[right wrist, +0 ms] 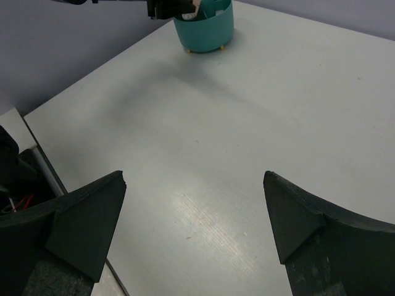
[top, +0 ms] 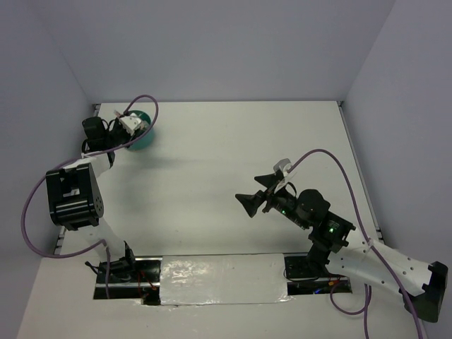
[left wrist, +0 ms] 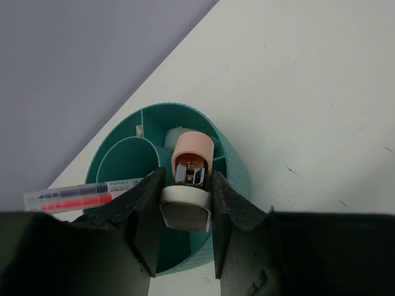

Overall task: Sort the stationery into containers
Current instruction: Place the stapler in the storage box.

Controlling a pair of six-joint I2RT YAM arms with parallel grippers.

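Observation:
The round teal cup (left wrist: 229, 161) stands at the table's far left (top: 146, 139), split into compartments around a central well. My left gripper (left wrist: 187, 185) hovers over its rim, shut on a pink oblong piece (left wrist: 192, 145) with a white end that points toward the wrist camera. A pink pen and a dark pen (left wrist: 80, 196) poke out over the cup's left rim. A pale piece (left wrist: 174, 134) lies in a far compartment. My right gripper (right wrist: 194, 179) hangs open over bare table, far from the cup (right wrist: 207, 24), with nothing between its fingers (top: 248, 189).
Grey walls close in the table at the back and both sides. A shiny taped strip (top: 219, 279) runs between the arm bases at the near edge. Purple cables loop beside each arm.

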